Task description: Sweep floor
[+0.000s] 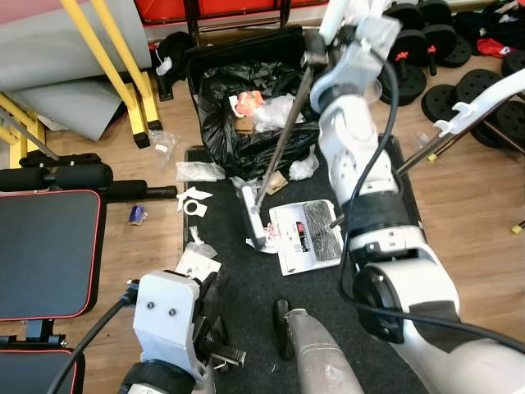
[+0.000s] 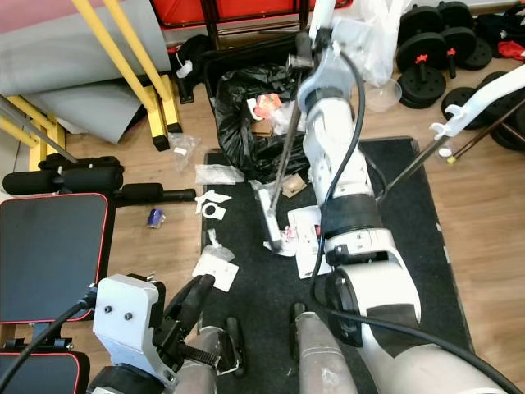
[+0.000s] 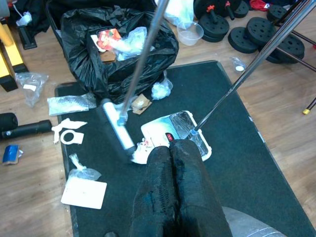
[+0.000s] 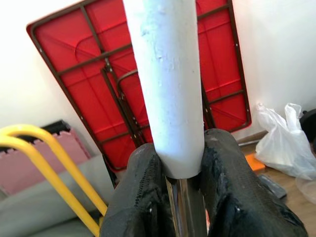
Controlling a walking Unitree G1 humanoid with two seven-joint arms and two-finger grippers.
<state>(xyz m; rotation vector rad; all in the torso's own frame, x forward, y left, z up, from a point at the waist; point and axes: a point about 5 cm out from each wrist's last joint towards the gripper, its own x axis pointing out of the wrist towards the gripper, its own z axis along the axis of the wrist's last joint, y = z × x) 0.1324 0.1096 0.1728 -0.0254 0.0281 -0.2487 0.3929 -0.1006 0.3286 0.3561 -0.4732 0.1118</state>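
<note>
My right gripper (image 4: pixel 180 168) is raised high at the back (image 1: pixel 314 48), shut on the broom's handle where white sleeve meets bare metal. The handle (image 1: pixel 283 139) slants down to the silver broom head (image 1: pixel 253 217), which rests on the black mat (image 1: pixel 246 304) against the left edge of a white dustpan (image 1: pixel 308 234). Small white scraps lie at the head's near end. The dustpan's long handle (image 1: pixel 443 139) rises to the right. My left gripper (image 3: pixel 170 168) hangs low near my body (image 2: pixel 195 297), shut on nothing, pointing toward the dustpan.
An open black bin bag (image 1: pixel 238 107) of rubbish stands behind the mat. Clear wrappers (image 1: pixel 199 171), white scraps (image 1: pixel 193 201), a white card (image 1: pixel 197 263) and a blue wrapper (image 1: pixel 137 214) lie left of the broom. A black bench (image 1: pixel 45 254) stands left, weight plates (image 1: pixel 443 41) back right.
</note>
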